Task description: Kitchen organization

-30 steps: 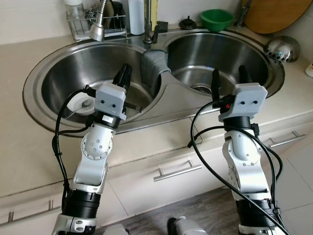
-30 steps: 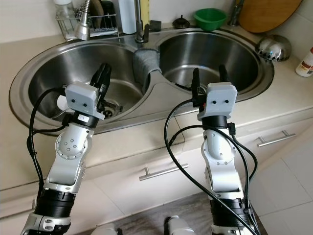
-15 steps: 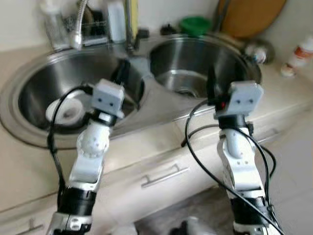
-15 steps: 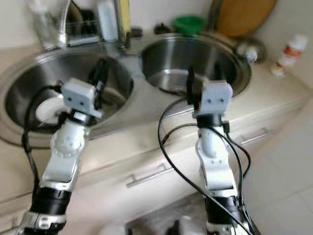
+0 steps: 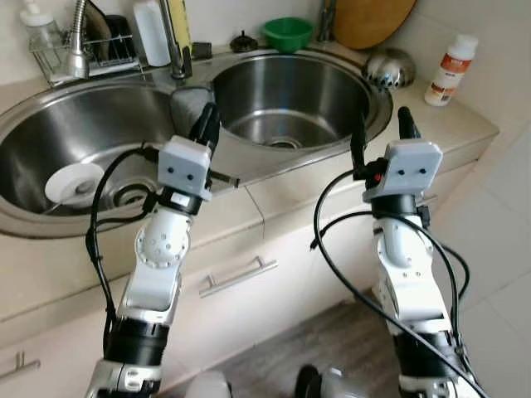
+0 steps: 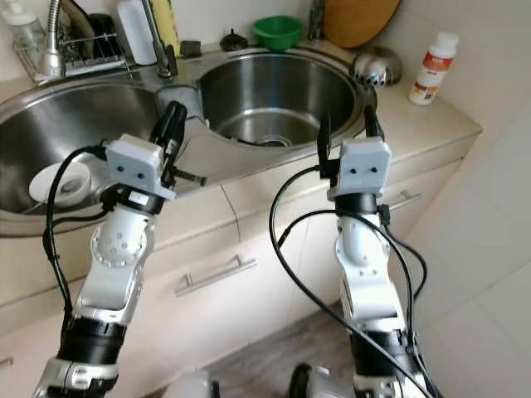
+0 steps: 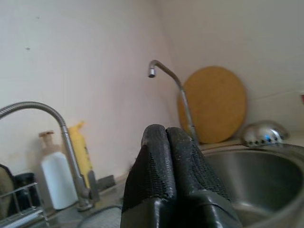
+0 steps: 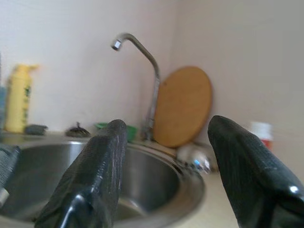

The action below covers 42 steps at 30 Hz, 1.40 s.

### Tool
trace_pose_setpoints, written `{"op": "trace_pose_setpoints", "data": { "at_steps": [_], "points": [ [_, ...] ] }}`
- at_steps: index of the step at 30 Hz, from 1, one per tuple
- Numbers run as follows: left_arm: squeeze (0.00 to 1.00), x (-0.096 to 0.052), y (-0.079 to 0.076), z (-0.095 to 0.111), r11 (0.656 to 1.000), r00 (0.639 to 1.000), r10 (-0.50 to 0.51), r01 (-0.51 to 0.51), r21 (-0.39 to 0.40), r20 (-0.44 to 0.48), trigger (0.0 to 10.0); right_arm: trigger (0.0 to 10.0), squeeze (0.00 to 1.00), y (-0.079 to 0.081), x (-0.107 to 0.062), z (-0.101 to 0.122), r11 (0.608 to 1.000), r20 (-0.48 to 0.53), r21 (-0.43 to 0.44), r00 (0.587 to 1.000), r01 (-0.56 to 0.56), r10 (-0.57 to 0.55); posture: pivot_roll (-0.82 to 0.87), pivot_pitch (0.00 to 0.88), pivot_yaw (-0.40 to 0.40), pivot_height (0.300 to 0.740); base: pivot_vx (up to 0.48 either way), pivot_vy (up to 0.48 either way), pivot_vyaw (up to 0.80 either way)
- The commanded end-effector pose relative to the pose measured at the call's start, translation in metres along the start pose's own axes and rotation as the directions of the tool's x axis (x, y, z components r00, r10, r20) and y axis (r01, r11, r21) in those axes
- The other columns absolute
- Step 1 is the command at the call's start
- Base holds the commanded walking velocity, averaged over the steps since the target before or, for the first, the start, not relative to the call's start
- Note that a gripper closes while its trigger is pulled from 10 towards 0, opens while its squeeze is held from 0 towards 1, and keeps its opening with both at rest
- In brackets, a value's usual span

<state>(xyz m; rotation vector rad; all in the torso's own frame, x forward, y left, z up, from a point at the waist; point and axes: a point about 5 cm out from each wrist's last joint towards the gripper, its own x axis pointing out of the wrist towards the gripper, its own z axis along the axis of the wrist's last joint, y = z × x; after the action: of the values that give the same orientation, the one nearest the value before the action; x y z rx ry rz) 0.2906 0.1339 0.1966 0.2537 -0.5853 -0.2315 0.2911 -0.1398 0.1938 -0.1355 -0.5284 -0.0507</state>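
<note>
The left gripper (image 5: 208, 126) is held with its fingers pressed together above the divider of the double sink (image 5: 249, 162), and the right gripper (image 5: 380, 133) with its fingers spread apart above the table (image 5: 452, 124) beside the right basin. A white plate (image 5: 73, 182) lies in the left basin, well left of the left gripper. A green bowl (image 5: 288, 33) and a steel bowl (image 5: 390, 68) are set behind the sink.

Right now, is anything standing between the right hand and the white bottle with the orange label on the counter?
Nothing visible does. The right hand, fingers open, hovers over the counter edge in front of the right sink basin. The white bottle stands beyond it beside the metal colander, with bare counter between them.
</note>
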Motion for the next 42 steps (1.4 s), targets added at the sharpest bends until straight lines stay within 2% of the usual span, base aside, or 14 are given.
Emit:
{"op": "trace_pose_setpoints", "data": {
  "at_steps": [1, 7, 11, 15, 29, 42],
  "points": [
    [0.0, 0.0004, -0.0027, -0.0003, 1.0, 1.0, -0.021, 0.021, 0.0, 0.003, 10.0, 10.0, 0.0, -0.0015, 0.0005, -0.001, 1.0, 0.003, -0.007, 1.0, 0.012, -0.012, 0.17, 0.0, -0.001, 0.74, -0.319, 0.0, 0.0],
    [0.0, -0.0004, -0.0018, 0.0009, 1.0, 1.0, -0.019, 0.019, 0.002, 0.01, 10.0, 10.0, 0.0, -0.0011, -0.0001, -0.0032, 1.0, -0.011, -0.027, 1.0, 0.014, -0.015, 0.18, 0.0, -0.005, 0.74, -0.158, 0.0, 0.0],
    [0.0, -0.0025, -0.0014, -0.0011, 1.0, 1.0, -0.009, 0.009, -0.006, -0.009, 10.0, 10.0, 0.0, -0.0018, -0.0015, -0.0069, 1.0, -0.04, -0.01, 0.999, 0.018, -0.019, 0.18, 0.0, -0.005, 0.74, 0.0, 0.0, 0.0],
    [0.0, -0.0038, 0.0003, -0.0041, 1.0, 0.999, 0.008, -0.009, -0.03, -0.031, 10.0, 10.0, 0.0, -0.0031, -0.0033, -0.0081, 1.0, -0.046, 0.002, 0.999, 0.024, -0.024, 0.17, 0.0, -0.006, 0.74, 0.0, 0.093, -0.8],
    [0.0, -0.0051, -0.0013, -0.0022, 0.999, 1.0, -0.002, 0.001, -0.039, -0.026, 10.0, 10.0, 0.0, -0.0051, -0.0071, -0.0075, 1.0, -0.047, -0.004, 0.999, 0.017, -0.017, 0.17, 0.0, -0.005, 0.74, 0.0, 0.455, -0.8],
    [0.0, -0.0041, -0.0023, -0.0005, 0.999, 1.0, -0.011, 0.01, -0.032, -0.017, 10.0, 10.0, 0.0, -0.0052, -0.0081, -0.007, 1.0, -0.05, -0.008, 0.999, 0.019, -0.02, 0.16, 0.0, 0.002, 0.74, 0.0, 0.0, -0.8]
  ]
}}
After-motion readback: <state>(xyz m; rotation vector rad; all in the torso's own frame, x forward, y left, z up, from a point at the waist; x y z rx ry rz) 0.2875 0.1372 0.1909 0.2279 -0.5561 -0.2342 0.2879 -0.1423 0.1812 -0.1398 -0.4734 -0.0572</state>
